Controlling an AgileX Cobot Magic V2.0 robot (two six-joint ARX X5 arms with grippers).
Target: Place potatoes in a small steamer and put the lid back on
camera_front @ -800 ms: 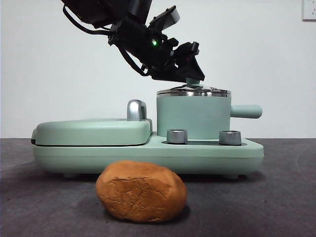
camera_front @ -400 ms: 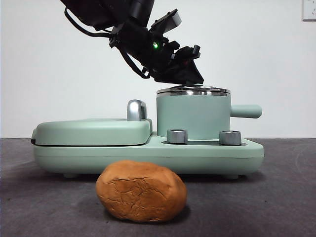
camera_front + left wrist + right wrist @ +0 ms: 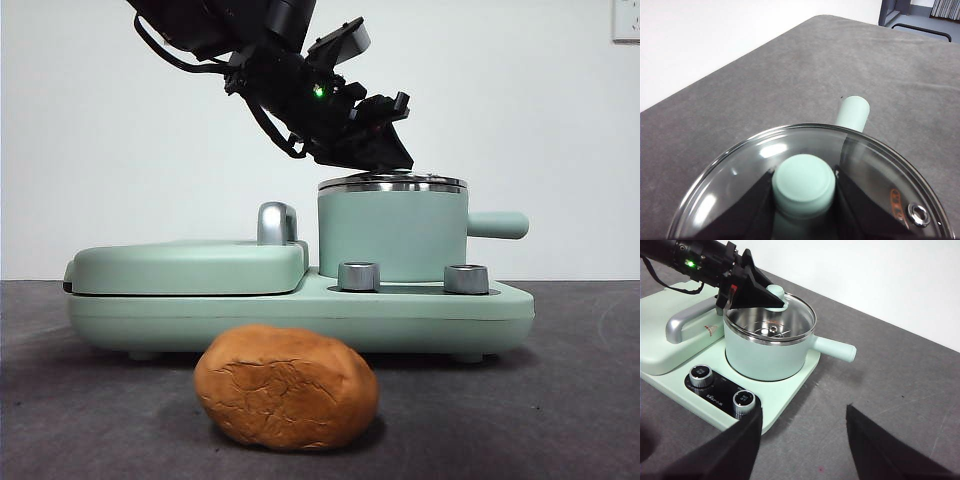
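Note:
The potato [image 3: 286, 387], an orange-brown cracked lump, lies on the dark table in front of the cooker. The mint-green steamer pot [image 3: 390, 235] stands on the cooker's right side, also seen in the right wrist view [image 3: 765, 357]. The glass lid [image 3: 392, 184] sits flat on the pot's rim. My left gripper [image 3: 385, 150] reaches down from the upper left, and its jaws press both sides of the lid's green knob [image 3: 803, 184]. My right gripper [image 3: 804, 415] is open and empty, hovering above the table to the front right of the cooker.
The cooker's green base [image 3: 300, 315] carries a flat green griddle cover [image 3: 190, 265] with a steel handle [image 3: 276, 222] on the left. Two steel dials [image 3: 359, 276] sit in front of the pot. The pot's side handle [image 3: 498, 225] sticks out to the right.
My left gripper has closed on the lid's green knob, so it is now hidden between its jaws in the front view. The lid, pot and potato have not moved.

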